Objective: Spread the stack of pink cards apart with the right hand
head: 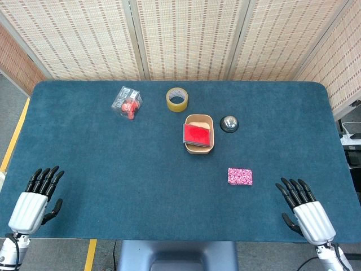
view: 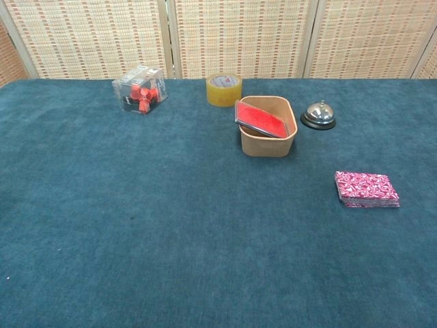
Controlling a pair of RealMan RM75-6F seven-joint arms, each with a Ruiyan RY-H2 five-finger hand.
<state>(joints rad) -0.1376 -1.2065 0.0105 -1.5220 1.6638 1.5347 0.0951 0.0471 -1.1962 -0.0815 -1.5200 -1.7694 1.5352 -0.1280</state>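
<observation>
The stack of pink patterned cards (head: 240,176) lies squared up on the blue table, right of centre; the chest view shows the stack of cards (view: 367,189) as a neat pile at the right. My right hand (head: 304,210) hovers near the table's front right corner, fingers spread and holding nothing, well to the right of and nearer than the cards. My left hand (head: 37,197) hovers at the front left corner, fingers apart and empty. Neither hand appears in the chest view.
A tan box (head: 199,148) with a red pad in it sits behind the cards, a silver bell (head: 229,123) to its right. A tape roll (head: 176,99) and a clear case of red pieces (head: 127,102) stand further back.
</observation>
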